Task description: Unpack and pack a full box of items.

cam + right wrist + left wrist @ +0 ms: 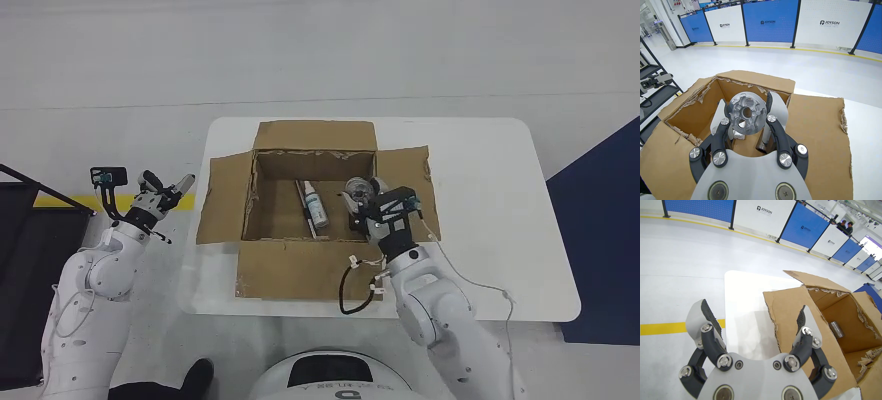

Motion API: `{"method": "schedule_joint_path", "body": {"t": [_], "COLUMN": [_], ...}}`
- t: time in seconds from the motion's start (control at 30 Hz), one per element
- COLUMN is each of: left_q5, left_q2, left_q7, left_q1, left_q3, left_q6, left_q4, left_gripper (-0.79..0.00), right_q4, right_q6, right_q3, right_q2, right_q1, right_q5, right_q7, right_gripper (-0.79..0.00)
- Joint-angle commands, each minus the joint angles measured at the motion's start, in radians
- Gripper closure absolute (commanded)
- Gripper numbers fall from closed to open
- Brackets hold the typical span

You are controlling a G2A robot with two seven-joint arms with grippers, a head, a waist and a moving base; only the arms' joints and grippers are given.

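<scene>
Right tool [747,104] clamps grey cast-metal disc [748,117] just over open brown cardboard box [817,125]. Left tool [753,309] gapes empty, box beside it. White bottle [316,207] lies inside below right tool; unpacking seems unfinished.

White rounded shells on the left arm [95,275] and right arm [435,305]; black cable [343,297] loops by the right wrist. Now the left end effector [753,306], right end effector [747,102]: grey plates, black links, silver screws, ribbed dark pads [710,313].

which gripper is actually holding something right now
The right gripper: it is shut on the round metal part over the open cardboard box. The left gripper is open and empty.
</scene>
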Motion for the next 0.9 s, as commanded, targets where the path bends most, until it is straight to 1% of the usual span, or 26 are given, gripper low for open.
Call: {"method": "schedule_joint_path", "body": {"t": [0.0, 0.07, 0.13, 0.2, 0.27, 0.33, 0.37, 0.4, 0.47, 0.5, 0.57, 0.73, 0.87], "left_q5": [0.000, 0.000, 0.000, 0.000, 0.000, 0.000, 0.000, 0.000, 0.000, 0.000, 0.000, 0.000, 0.000], "left_q2": [0.000, 0.000, 0.000, 0.000, 0.000, 0.000, 0.000, 0.000, 0.000, 0.000, 0.000, 0.000, 0.000], "left_q7": [0.000, 0.000, 0.000, 0.000, 0.000, 0.000, 0.000, 0.000, 0.000, 0.000, 0.000, 0.000, 0.000], "left_q1": [0.000, 0.000, 0.000, 0.000, 0.000, 0.000, 0.000, 0.000, 0.000, 0.000, 0.000, 0.000, 0.000], "left_q3": [0.000, 0.000, 0.000, 0.000, 0.000, 0.000, 0.000, 0.000, 0.000, 0.000, 0.000, 0.000, 0.000], "left_q6": [0.000, 0.000, 0.000, 0.000, 0.000, 0.000, 0.000, 0.000, 0.000, 0.000, 0.000, 0.000, 0.000], "left_q4": [0.000, 0.000, 0.000, 0.000, 0.000, 0.000, 0.000, 0.000, 0.000, 0.000, 0.000, 0.000, 0.000], "left_gripper": [-0.785, -0.785, -0.785, -0.785, -0.785, -0.785, -0.785, -0.785, -0.785, -0.785, -0.785, -0.785, -0.785], "right_q4": [-0.011, -0.023, -0.034, -0.043, -0.038, -0.014, 0.012, 0.031, 0.107, 0.146, 0.242, 0.418, 0.484], "right_q6": [-0.019, -0.046, -0.058, -0.049, -0.069, -0.093, -0.094, -0.095, -0.063, -0.056, -0.052, -0.031, -0.009], "right_q3": [0.028, 0.102, 0.201, 0.300, 0.392, 0.478, 0.517, 0.556, 0.612, 0.626, 0.640, 0.625, 0.616], "right_q2": [0.001, 0.006, 0.013, 0.017, 0.018, 0.020, 0.021, 0.024, 0.030, 0.034, 0.040, 0.049, 0.052], "right_q1": [-0.021, -0.080, -0.156, -0.231, -0.289, -0.327, -0.332, -0.316, -0.248, -0.202, -0.115, 0.039, 0.095], "right_q5": [0.080, 0.175, 0.247, 0.324, 0.426, 0.523, 0.575, 0.617, 0.674, 0.685, 0.709, 0.681, 0.651], "right_q7": [-0.035, -0.113, -0.193, -0.268, -0.328, -0.344, -0.303, -0.242, -0.122, -0.060, 0.024, 0.135, 0.164], "right_gripper": [0.000, 0.000, 0.000, 0.000, 0.000, 0.000, 0.000, 0.000, 0.000, 0.000, 0.000, 0.000, 0.000]}}
